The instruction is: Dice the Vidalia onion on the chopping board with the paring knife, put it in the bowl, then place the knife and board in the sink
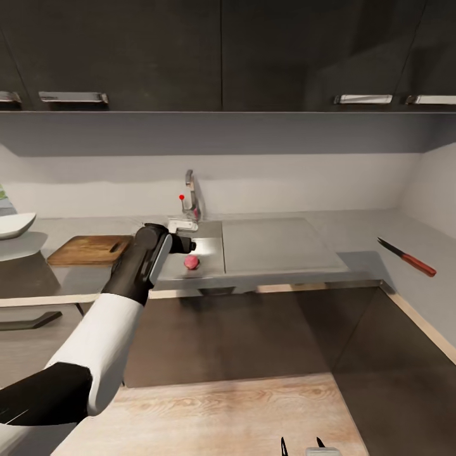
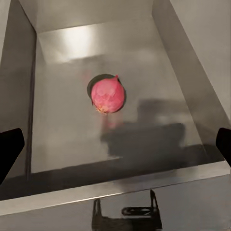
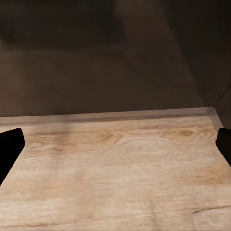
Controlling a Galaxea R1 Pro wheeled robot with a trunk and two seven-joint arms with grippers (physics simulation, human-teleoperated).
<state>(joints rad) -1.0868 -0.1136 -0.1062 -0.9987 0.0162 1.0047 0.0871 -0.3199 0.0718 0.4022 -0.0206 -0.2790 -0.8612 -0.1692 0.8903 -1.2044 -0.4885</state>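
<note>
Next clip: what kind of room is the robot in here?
A simulated kitchen, by the look of it. A stainless-steel sink with a faucet is set in a long grey countertop under dark wall cabinets, and a chopping board and paring knife lie on the worktop.

The head view looks forward and down from well back, facing the wall, taking in the countertop (image 1: 278, 221), the sink (image 1: 202, 266) and the wood floor (image 1: 221, 411). The left wrist view sits close above the sink (image 2: 120, 139), looking down into the basin at the Vidalia onion (image 2: 108, 95), which the head view shares (image 1: 191, 262). The right wrist view looks low at the floor (image 3: 120, 163) before dark cabinet fronts (image 3: 96, 62), which the head view also shows.
</note>
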